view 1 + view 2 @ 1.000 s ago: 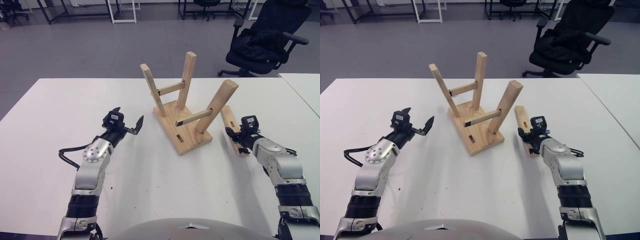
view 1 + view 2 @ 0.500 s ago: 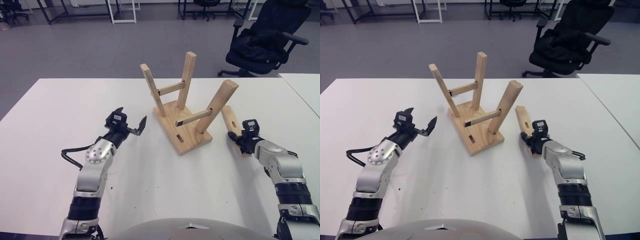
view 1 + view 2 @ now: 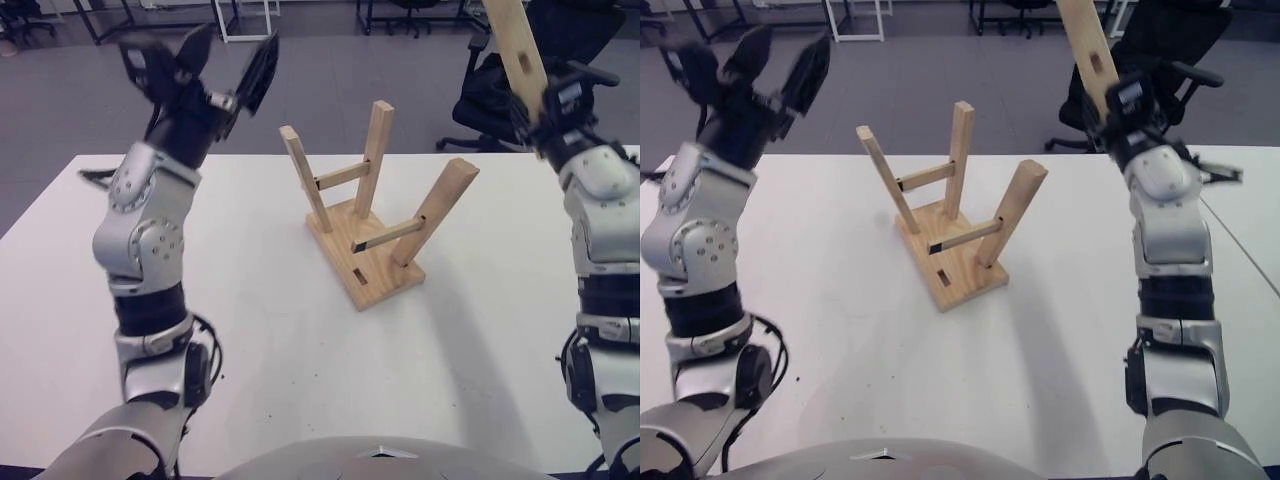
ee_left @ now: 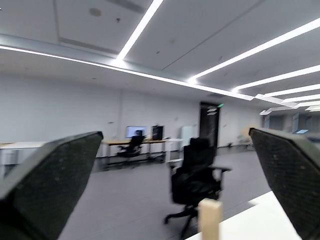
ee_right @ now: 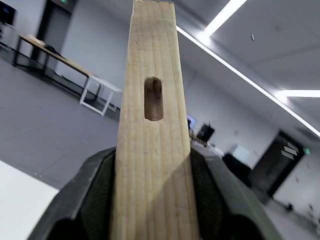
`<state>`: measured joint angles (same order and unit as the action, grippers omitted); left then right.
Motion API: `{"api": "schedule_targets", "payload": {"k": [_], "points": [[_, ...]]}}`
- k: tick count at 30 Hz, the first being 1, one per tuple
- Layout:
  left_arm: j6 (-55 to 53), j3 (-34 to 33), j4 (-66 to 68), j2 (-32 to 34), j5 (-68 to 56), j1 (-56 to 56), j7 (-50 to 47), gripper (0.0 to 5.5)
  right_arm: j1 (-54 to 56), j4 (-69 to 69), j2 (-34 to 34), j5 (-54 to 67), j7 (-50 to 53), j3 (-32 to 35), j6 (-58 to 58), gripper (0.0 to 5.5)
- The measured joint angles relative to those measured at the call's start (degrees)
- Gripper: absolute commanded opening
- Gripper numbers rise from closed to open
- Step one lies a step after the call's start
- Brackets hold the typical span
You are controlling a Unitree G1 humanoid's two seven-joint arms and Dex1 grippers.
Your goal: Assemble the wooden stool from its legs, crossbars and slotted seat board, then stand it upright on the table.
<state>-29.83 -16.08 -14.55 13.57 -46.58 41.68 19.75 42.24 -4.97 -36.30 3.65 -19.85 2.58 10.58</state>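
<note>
Worry for us: right gripper (image 3: 537, 100) clamps leg (image 3: 512, 40) high, left gripper (image 3: 225, 55) gapes empty; sloppy descent could topple stool (image 3: 365, 250).

eyes: forward-down, share table (image 3: 300, 350) | wrists: tilted up toward ceiling (image 4: 200, 30)

Right gripper (image 3: 1114, 104) clamps a leg (image 3: 1086, 45) held high, left gripper (image 3: 785, 58) with jaws spread, upturned stool (image 3: 950, 235) on the table (image 3: 840, 330).
</note>
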Motion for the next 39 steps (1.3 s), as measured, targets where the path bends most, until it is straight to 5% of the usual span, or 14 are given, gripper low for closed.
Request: {"api": "schedule_targets", "payload": {"k": [5, 14, 30, 35, 39], "points": [[-4.9, -4.3, 3.2, -1.5, -14.0, 6.3, -3.4, 5.40, 8.4, 9.2, 6.4, 1.9, -9.9, -8.3, -8.7, 2.07], [-4.9, -2.9, 3.2, -0.8, -15.8, 6.3, -2.0, 3.78, 8.5, 10.2, 7.5, 2.1, -19.8, -11.5, -12.0, 2.07], [-4.5, -2.9, 2.6, -2.0, -18.2, 4.2, -3.3, 1.15, 7.3, 10.4, 8.0, 3.4, -22.2, -11.3, -7.9, 2.07], [-4.4, -2.2, 1.9, -2.1, -18.4, 4.2, -3.9, 1.04, 7.3, 10.4, 8.2, 3.4, -22.6, -11.0, -7.0, 2.07], [-4.2, -2.3, 1.8, -1.9, -17.9, 4.0, -5.3, 1.03, 7.3, 10.3, 8.7, 3.4, -23.4, -10.9, -7.0, 2.94]]}}
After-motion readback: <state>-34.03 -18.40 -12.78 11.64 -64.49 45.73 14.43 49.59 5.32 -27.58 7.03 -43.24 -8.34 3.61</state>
